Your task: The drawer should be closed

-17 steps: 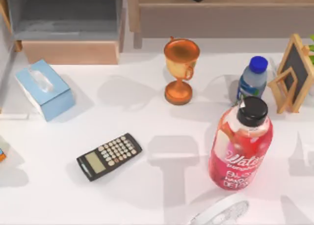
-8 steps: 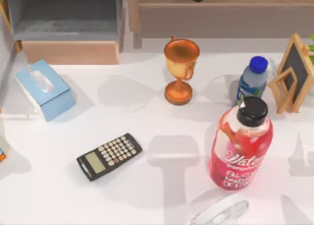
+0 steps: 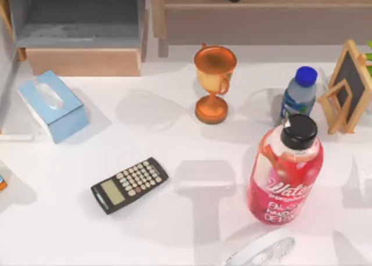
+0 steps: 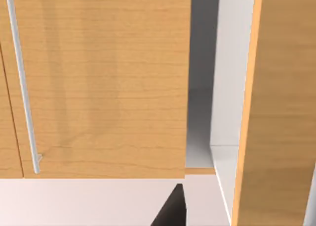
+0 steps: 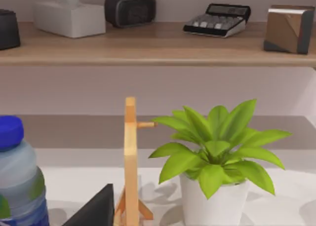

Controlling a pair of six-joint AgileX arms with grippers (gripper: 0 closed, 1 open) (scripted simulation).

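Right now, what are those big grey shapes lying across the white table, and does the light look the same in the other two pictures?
Top view: soft grey shadows fall across the table, beside the trophy, calculator and red bottle. Left wrist view: faint vertical shadow bands streak the wooden drawer front. Right wrist view: even light, small shadows under the potted plant.

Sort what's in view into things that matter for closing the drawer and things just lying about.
Job:
- open grey-lined wooden drawer

Lying about:
- light blue tissue box
- black calculator
- copper trophy cup
- blue-capped water bottle
- red black-capped bottle
- wooden-framed chalkboard easel
- green potted plant
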